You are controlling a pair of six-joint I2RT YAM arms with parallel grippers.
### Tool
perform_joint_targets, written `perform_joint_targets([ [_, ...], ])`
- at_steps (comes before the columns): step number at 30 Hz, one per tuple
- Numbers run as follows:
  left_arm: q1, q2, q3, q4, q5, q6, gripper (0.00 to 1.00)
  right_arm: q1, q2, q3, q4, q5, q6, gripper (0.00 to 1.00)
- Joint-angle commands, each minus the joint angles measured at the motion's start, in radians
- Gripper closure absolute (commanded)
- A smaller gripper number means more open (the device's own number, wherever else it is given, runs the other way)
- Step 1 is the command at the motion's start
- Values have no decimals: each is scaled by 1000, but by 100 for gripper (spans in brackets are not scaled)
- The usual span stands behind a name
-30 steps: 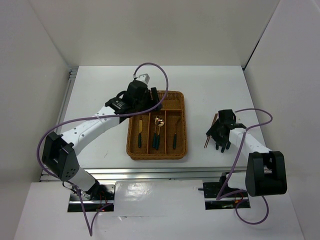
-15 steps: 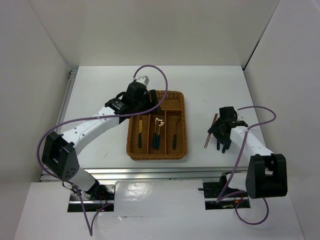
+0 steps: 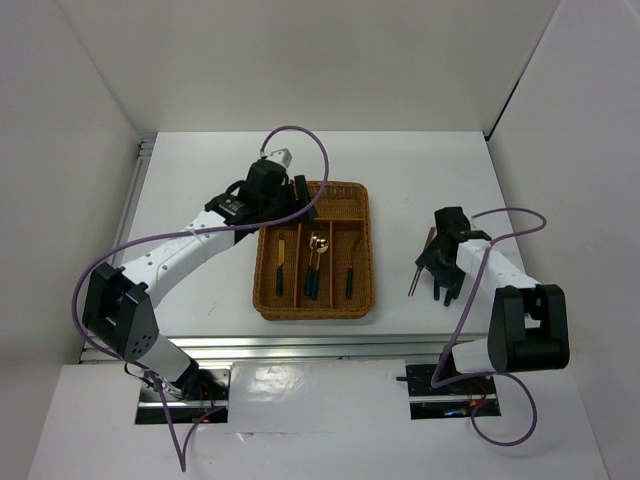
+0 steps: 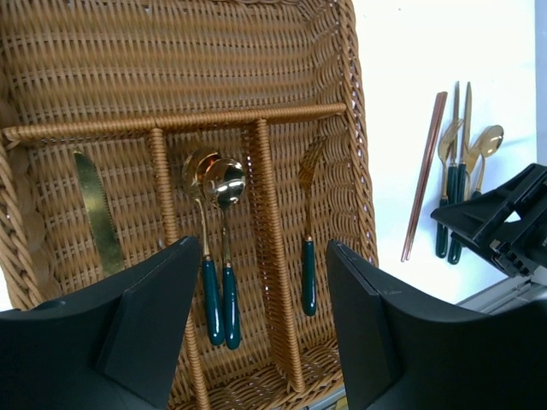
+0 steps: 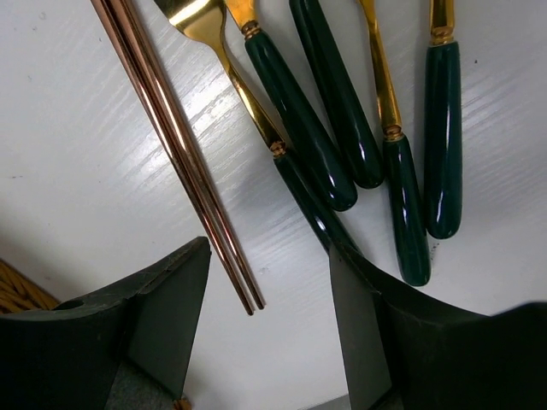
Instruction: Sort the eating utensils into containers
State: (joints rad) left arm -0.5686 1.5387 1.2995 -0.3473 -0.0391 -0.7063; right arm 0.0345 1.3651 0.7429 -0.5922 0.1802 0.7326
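The right claw (image 5: 267,290) is open and holds nothing. The ends of the chopsticks (image 5: 175,154) lie between its fingers. The green-handled utensils (image 5: 342,128) lie just ahead on the worktop (image 5: 68,145). The left claw (image 4: 261,273) is open and empty above the tray (image 4: 361,171).

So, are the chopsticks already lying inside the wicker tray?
No, the chopsticks lie on the white table, outside the right rim of the wicker tray.

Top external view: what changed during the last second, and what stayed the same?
The left gripper shifted slightly to the far left above the wicker tray. The right gripper edged slightly farther away, beside the chopsticks. Nothing was taken or released; both grippers are open. The utensils did not move.
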Motion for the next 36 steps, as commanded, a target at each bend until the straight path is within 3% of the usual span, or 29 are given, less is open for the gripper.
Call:
perform_joint_targets([
  [1,3,-5,-5,37,30,21,25,-5,-10,58,-61,57,8,35],
  [20,30,-5,-32,37,39,11,25,-5,140,118,-123,67,-12,38],
  [26,39,-5,-32,47,48,11,25,-5,118,108,-95,47,-32,39],
  [32,39,-5,-42,47,58,11,25,-5,108,99,-75,10,-53,53],
  [36,39,-5,-42,47,58,11,25,-5,117,99,-49,-44,-53,56],
])
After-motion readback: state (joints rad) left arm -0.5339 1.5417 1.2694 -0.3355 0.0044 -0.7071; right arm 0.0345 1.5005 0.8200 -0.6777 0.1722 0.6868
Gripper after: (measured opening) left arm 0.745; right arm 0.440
